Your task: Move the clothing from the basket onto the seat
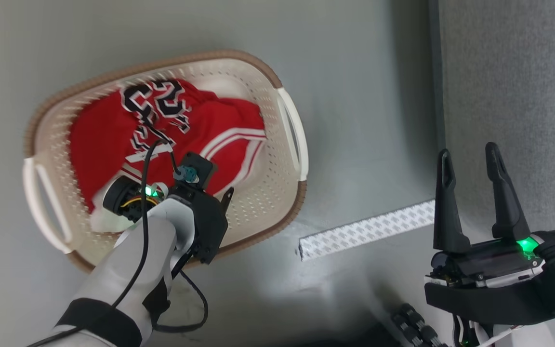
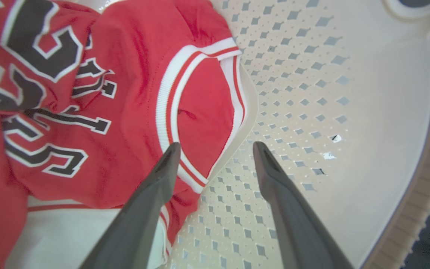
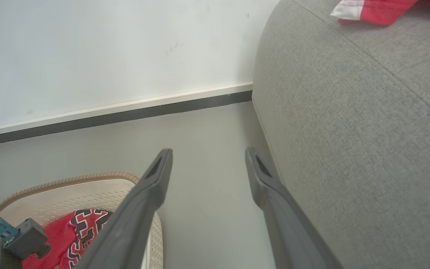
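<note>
The clothes (image 1: 162,130) are a soft, light heap in the basket (image 1: 287,115), with a red piece (image 3: 379,9) already lying on the seat (image 3: 349,130). Left gripper (image 2: 215,147) is down in there, spread wide over the striped hem (image 2: 166,93). I'd pinch a thick fold there, since it'll sag and trail. Right gripper (image 1: 468,152) hangs spread too, empty, beside the seat.

Grey floor (image 1: 354,96): basket (image 1: 270,193) L, patterned white strip (image 1: 369,230) mid, seat (image 1: 513,96) R.

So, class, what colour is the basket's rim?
The basket's rim is brown; the head view shows it best.
</note>
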`<state>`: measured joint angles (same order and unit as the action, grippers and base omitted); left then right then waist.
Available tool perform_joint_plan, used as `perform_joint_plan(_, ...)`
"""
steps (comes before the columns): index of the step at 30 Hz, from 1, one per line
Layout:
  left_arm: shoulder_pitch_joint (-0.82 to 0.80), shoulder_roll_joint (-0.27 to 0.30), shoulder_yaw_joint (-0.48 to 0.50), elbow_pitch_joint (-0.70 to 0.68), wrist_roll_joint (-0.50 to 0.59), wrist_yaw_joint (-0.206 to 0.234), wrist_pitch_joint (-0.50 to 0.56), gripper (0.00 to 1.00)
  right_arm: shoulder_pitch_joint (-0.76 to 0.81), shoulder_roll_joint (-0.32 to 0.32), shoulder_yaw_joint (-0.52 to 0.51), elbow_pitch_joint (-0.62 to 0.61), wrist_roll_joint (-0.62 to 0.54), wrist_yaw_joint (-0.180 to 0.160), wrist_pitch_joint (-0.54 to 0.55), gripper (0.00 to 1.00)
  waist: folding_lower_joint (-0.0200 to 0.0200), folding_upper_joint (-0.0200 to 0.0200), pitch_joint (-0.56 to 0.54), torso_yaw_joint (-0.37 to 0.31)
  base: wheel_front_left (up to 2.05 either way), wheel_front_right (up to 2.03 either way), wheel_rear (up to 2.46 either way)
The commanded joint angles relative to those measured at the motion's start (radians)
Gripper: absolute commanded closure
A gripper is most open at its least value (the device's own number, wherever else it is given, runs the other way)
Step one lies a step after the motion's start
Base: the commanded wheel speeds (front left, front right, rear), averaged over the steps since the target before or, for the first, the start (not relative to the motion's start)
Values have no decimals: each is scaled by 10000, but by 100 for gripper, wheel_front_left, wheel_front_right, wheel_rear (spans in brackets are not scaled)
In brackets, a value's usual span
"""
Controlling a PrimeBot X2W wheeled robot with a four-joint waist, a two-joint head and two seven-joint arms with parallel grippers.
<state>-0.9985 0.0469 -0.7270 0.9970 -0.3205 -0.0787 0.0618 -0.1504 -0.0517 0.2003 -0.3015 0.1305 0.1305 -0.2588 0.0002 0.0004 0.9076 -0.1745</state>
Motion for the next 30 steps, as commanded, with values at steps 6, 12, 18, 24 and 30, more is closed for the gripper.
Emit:
perform_joint_plan(6,-373,71,-406,138,-571,725,-218,0,225,23,106,-76,187,4,-79,0,-2,-4,563,-556,0,0,0)
perform_joint_plan(12,-740,65,-619,817,-685,1497,-312,0,432,23,90,-379,372,4,-78,0,-2,-4,692,-816,0,0,0)
perform_joint_plan(18,-997,65,-860,1636,-489,2061,-358,0,798,22,140,-613,482,4,-80,0,-2,-4,711,-978,0,0,0)
perform_joint_plan(24,-1135,61,-1200,2354,-199,2265,-592,71,1128,24,162,-763,576,4,-81,0,-2,-4,710,-1127,0,0,0)
perform_joint_plan(30,-1188,177,-1563,2702,99,2751,-777,100,1473,24,72,-960,598,4,-63,0,-2,-4,653,-1137,0,0,0)
